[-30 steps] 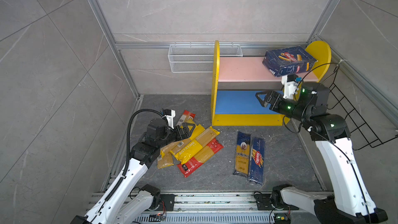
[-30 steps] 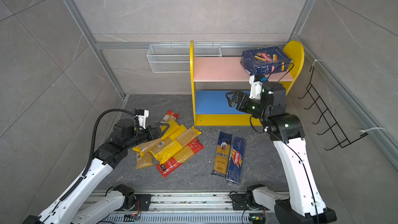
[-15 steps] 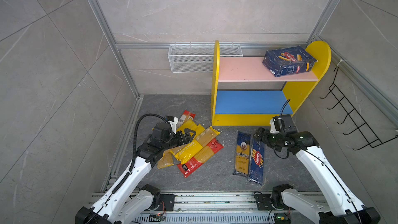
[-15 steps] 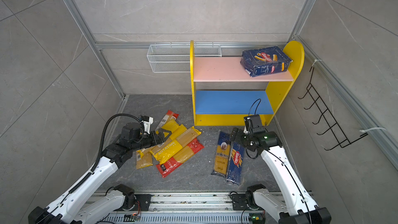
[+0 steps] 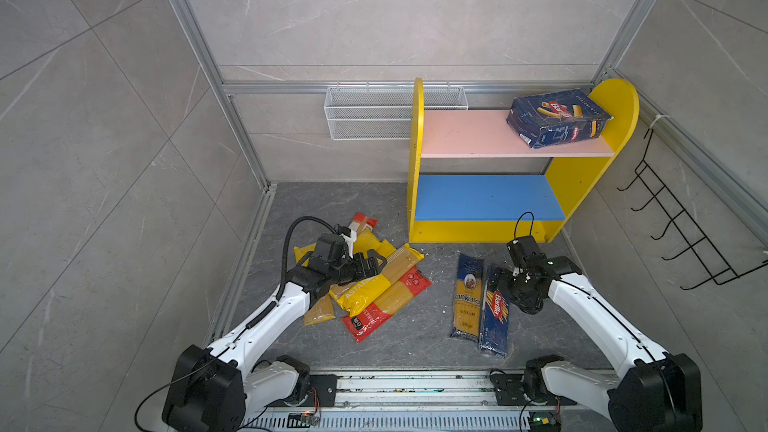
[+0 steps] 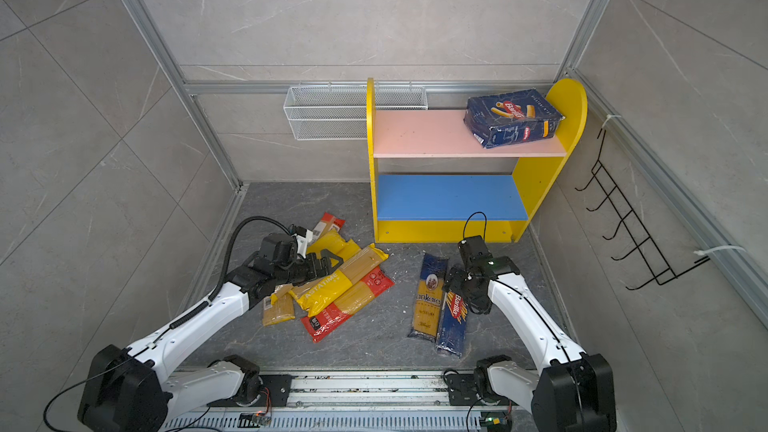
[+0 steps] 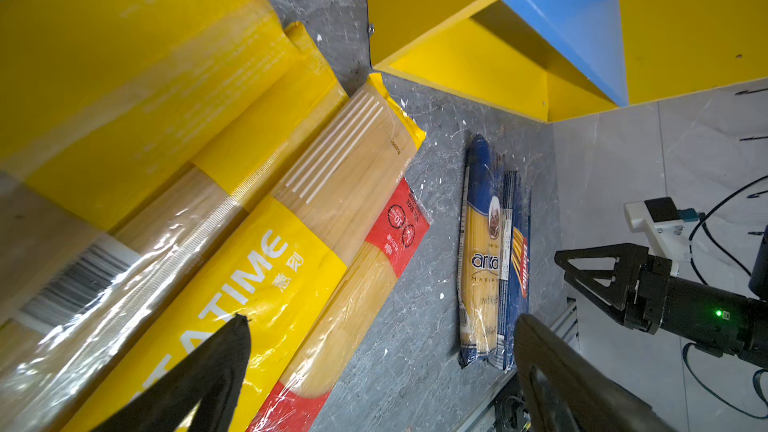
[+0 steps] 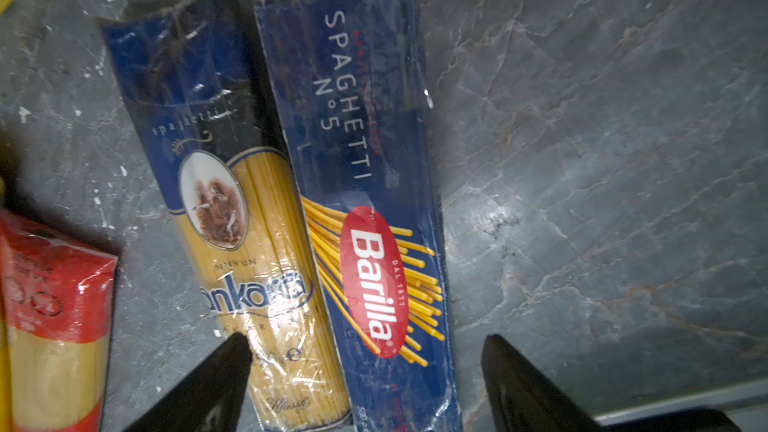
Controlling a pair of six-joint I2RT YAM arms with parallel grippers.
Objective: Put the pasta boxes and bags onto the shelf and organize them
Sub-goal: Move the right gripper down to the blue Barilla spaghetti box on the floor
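In both top views the shelf (image 5: pixel 478 231) stands right of centre at the back wall, with the wide box (image 5: pixel 557 118) on its upper board's right end. The basket (image 5: pixel 365 118) hangs to its left and the rack (image 5: pixel 681 234) at the right edge. Below the shelf, the ankara bag (image 5: pixel 467 297) touches the narrow box (image 5: pixel 494 313) on its left, and the pile (image 5: pixel 374 288) lies lower left.

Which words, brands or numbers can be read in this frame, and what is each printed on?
"Barilla": wide box on the shelf.
"SPAGHETTI N°5" and "Barilla": narrow box.
"spaghetti" and "ankara": blue bag beside the narrow box.
"ASTATIME": yellow bag; the start of the word is hidden.
Red bag: print too small to read.
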